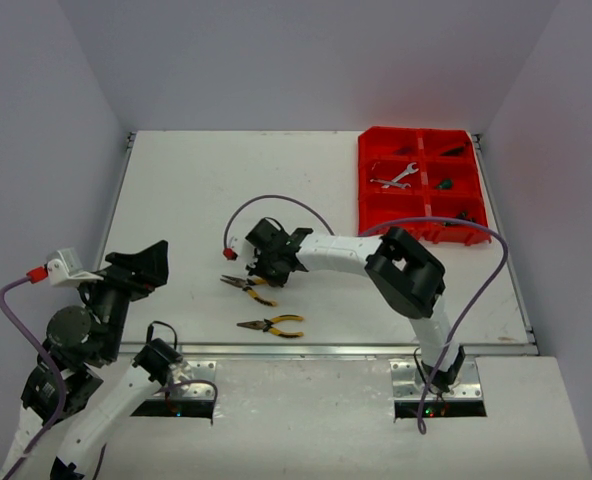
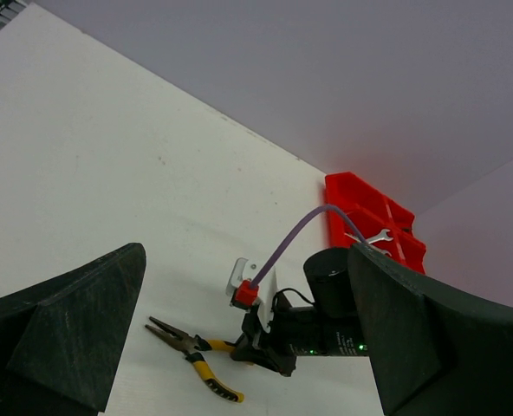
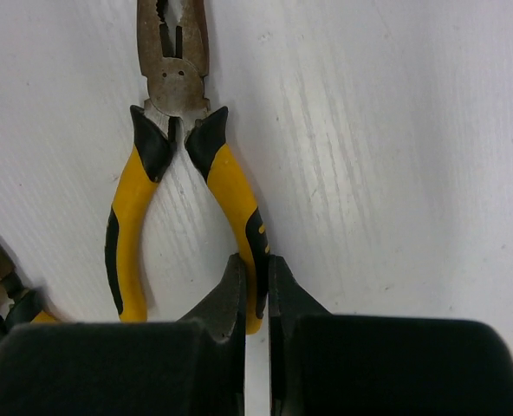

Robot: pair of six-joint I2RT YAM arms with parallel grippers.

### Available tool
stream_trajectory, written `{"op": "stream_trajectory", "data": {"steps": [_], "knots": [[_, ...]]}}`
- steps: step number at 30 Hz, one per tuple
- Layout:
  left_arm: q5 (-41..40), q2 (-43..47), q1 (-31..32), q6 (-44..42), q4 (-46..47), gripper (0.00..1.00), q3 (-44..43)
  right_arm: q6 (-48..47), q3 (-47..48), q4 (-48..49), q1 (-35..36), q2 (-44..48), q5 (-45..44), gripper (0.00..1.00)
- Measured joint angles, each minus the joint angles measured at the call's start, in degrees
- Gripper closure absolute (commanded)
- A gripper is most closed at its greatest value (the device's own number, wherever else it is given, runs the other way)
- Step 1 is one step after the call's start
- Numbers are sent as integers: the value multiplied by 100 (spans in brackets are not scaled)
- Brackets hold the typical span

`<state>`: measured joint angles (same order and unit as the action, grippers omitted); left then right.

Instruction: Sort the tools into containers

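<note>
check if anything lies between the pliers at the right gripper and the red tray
Nothing visible does: only open table lies between the pliers and the red tray. The second pliers lie nearer the arm bases, off that path.

You're in a robotics lab cell: plain walls (image 1: 306, 60) box in your white counter (image 1: 186, 190) on three edges (left arm (image 1: 106, 410) and right arm (image 1: 406, 270) bolted at its near edge).

2 arms (image 1: 336, 250): white links, black joints | cables (image 2: 282, 249): purple, red plugs (image 2: 244, 296) | pincer fingers (image 2: 66, 338): black, grainy
</note>
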<state>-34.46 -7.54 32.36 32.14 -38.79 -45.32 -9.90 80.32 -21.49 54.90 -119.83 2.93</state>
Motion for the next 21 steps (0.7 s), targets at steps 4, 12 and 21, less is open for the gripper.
{"op": "stream_trajectory", "data": {"steps": [4, 12, 21], "knots": [[0, 30, 0, 0, -1, 0, 0, 477, -304, 46, -97, 335, -86, 100], [0, 49, 0, 0, 0, 0, 0, 1398, -760, 338, -586, 1245, -252, 100], [2, 56, 0, 0, 1, 0, 0, 2163, -1475, 373, -1530, 2262, -463, 100]]}}
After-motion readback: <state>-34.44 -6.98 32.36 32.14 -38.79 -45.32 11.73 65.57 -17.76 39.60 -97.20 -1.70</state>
